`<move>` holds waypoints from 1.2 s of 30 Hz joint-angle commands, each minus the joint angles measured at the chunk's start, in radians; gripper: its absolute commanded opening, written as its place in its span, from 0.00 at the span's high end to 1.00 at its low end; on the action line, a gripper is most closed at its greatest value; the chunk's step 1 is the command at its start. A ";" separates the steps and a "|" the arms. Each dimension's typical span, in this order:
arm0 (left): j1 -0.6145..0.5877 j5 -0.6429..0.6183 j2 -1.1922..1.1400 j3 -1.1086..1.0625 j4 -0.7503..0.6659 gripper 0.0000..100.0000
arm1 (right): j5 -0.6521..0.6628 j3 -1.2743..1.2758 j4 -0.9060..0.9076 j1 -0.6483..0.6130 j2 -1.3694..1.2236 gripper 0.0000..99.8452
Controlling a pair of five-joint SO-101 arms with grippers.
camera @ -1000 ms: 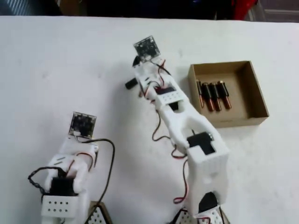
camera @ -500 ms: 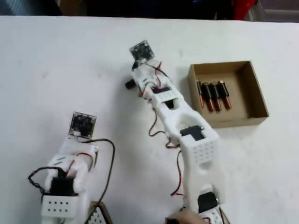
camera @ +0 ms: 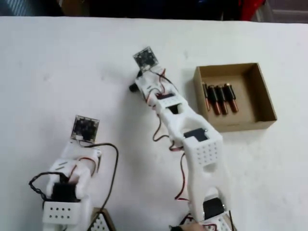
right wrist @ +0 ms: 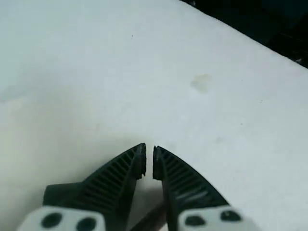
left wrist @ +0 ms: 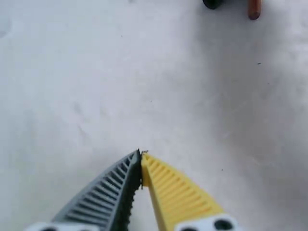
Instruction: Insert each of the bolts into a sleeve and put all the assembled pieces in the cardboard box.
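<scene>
- Counter [camera: 57, 62]: white; two arms come in from the near edge.
- Box [camera: 248, 94]: right side, well apart from the left arm and just right of the right arm's middle. Open top.
- Pieces [camera: 219, 99]: four in the box, side by side toward its left wall. Copper bodies with black ends, lying lengthwise near to far.
- Sleeve [camera: 133, 87]: black, on the counter left of the box, just left of the right arm's far end. In the left wrist view it [left wrist: 211, 4] lies far ahead, cut by the frame edge.
- Bolt [left wrist: 254, 8]: a copper end on the counter just right of the sleeve, with bare counter between the two.
- Right arm [camera: 192, 130]: stretched from the near edge toward far left, its tip over mid-counter beside the bolt.
- Right jaws: both black, all but together, with a thin slit between the tips, low over the counter. A dark shape [right wrist: 54, 192] sits under the left one, with a brownish bit near their root. Neither is gripped.
- Left arm [camera: 72, 173]: folded back at near left, well apart from the bolt and box.
- Left jaws: one grey and one yellow, tips pressed together with nothing between them, over bare counter.
</scene>
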State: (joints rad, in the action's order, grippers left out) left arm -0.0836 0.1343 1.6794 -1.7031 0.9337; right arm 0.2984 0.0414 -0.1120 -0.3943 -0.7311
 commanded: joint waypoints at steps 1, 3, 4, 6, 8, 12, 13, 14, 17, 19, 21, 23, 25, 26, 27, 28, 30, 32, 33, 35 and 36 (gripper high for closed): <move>-0.007 0.011 0.010 0.003 -0.034 0.98 | 0.012 -0.046 -0.076 0.012 0.002 0.98; -0.007 0.011 0.010 0.003 -0.034 0.98 | 0.012 -0.046 -0.127 0.012 -0.019 0.98; -0.007 0.011 0.010 0.003 -0.034 0.98 | 0.012 -0.046 -0.154 0.012 -0.031 0.98; -0.007 0.011 0.010 0.003 -0.034 0.98 | 0.012 -0.046 -0.208 0.012 -0.058 0.98; -0.007 0.011 0.010 0.003 -0.034 0.98 | 0.014 -0.048 -0.245 0.012 -0.079 0.98; -0.007 0.011 0.010 0.003 -0.034 0.98 | 0.014 -0.048 -0.260 0.012 -0.091 0.98; -0.007 0.011 0.010 0.003 -0.034 0.98 | 0.014 -0.048 -0.260 0.012 -0.091 0.98; -0.007 0.011 0.010 0.003 -0.034 0.98 | 0.014 -0.048 -0.260 0.012 -0.091 0.98; -0.007 0.011 0.010 0.003 -0.034 0.98 | 0.041 -0.040 -0.257 0.012 -0.091 0.98; -0.007 0.011 0.010 0.003 -0.034 0.98 | 0.127 -0.040 -0.231 0.016 -0.091 0.98; -0.007 0.011 0.010 0.003 -0.034 0.98 | 0.198 -0.040 -0.186 0.018 -0.091 0.98; -0.007 0.011 0.010 0.003 -0.034 0.98 | 0.230 -0.040 -0.147 0.018 -0.091 0.98; -0.007 0.011 0.010 0.003 -0.034 0.98 | 0.242 -0.040 -0.125 0.018 -0.091 0.98; -0.007 0.011 0.010 0.003 -0.034 0.98 | 0.247 -0.040 -0.124 0.018 -0.090 0.98; -0.007 0.011 0.010 0.003 -0.034 0.98 | 0.247 -0.040 -0.124 0.018 -0.090 0.98; -0.007 0.011 0.010 0.003 -0.034 0.98 | 0.247 -0.040 -0.124 0.018 -0.090 0.98; -0.007 0.011 0.010 0.003 -0.034 0.98 | 0.247 -0.040 -0.124 0.018 -0.090 0.98; -0.007 0.011 0.010 0.003 -0.034 0.98 | 0.247 -0.040 -0.124 0.018 -0.090 0.98; -0.007 0.011 0.010 0.003 -0.034 0.98 | 0.247 -0.038 -0.124 0.018 -0.090 0.98; -0.007 0.011 0.010 0.003 -0.034 0.98 | 0.249 -0.038 -0.102 0.018 -0.090 0.98; -0.007 0.011 0.010 0.003 -0.034 0.98 | 0.249 -0.038 -0.087 0.018 -0.085 0.98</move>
State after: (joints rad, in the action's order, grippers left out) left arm -0.0836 0.1343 1.6794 -1.7031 0.9337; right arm 0.5286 0.0092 -0.2455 -0.3943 -0.8247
